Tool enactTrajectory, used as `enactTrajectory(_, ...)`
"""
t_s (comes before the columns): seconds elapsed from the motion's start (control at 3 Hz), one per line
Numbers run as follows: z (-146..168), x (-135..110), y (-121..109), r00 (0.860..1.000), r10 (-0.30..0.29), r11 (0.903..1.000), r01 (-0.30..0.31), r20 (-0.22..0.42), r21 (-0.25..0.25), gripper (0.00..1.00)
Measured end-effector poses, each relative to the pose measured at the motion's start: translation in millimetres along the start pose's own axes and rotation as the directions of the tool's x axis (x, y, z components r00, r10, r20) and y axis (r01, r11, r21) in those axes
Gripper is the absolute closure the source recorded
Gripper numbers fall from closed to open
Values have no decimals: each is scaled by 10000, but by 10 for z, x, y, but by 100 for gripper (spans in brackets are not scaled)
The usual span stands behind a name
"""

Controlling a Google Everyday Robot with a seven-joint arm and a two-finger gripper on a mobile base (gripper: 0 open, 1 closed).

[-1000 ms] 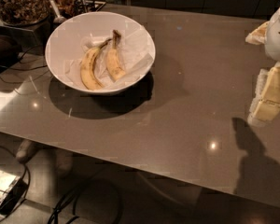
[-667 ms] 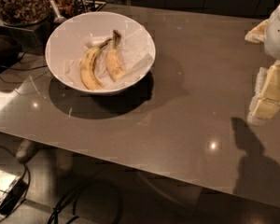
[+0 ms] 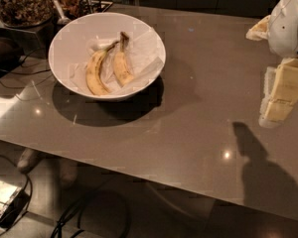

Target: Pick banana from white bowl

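The white bowl [image 3: 68,37] stands on the grey table [image 3: 203,103] at the back left, lined with crumpled white paper. Two bananas lie in it side by side. The banana [image 3: 121,66] is the right, straighter one, with its thick dark-brown stem end pointing to the back. A more curved banana [image 3: 95,73] lies to its left. My gripper [image 3: 280,95], cream-coloured under a white wrist, hangs above the table at the far right, well away from the bowl and holding nothing that I can see.
A container of brown dried matter [image 3: 20,4] and some utensils [image 3: 59,9] stand behind the bowl at the back left. A dark object [image 3: 2,53] and cables lie left of it. The table's front edge runs across the lower view, with cables on the floor below.
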State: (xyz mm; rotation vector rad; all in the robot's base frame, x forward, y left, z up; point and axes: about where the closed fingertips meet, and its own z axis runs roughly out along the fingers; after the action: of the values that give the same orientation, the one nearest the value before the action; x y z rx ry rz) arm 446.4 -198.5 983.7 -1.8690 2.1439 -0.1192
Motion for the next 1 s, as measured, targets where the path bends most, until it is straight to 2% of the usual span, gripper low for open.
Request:
enactTrajectory(0.33,0,0,0,10000,0,10000,0,0,0,0)
enactTrajectory(0.67,44,-115,-82,9994,331,9994,-332,96,109,0)
enactTrajectory(1.0,-46,-367,-373,9949,1001,9919,-986,-149,801,0)
